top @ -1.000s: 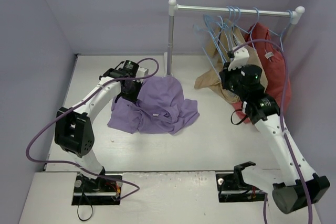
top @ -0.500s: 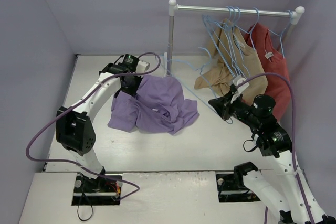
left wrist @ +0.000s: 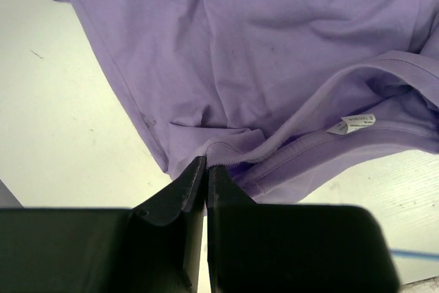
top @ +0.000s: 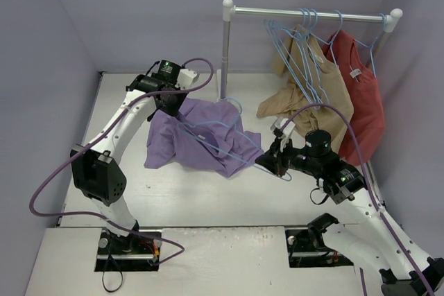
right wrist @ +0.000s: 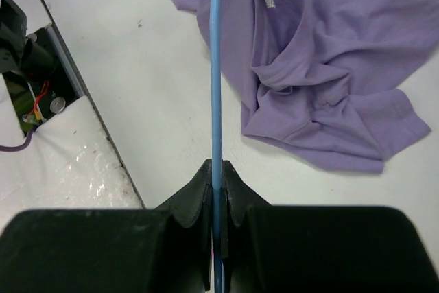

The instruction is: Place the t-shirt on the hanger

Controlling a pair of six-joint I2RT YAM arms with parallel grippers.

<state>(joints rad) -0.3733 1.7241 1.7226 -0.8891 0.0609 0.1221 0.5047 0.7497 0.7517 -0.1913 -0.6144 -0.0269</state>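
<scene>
Hanger (right wrist: pixel 216 66) now brought from the rail (top: pixel 312 13) to over the t-shirt (top: pixel 208 136), pinched tight by the right hand (right wrist: pixel 217 169), t-shirt laid on the table (top: pixel 208 199), its collar (left wrist: pixel 260 152) squeezed by the fully closed left hand (left wrist: pixel 206 166)

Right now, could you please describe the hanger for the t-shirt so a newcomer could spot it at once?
On the table, in front of the clothes rail, sits a purple t-shirt. The light-blue wire hanger reaches over it, pinched in the right claw; the other hangers hang on the rail.
</scene>
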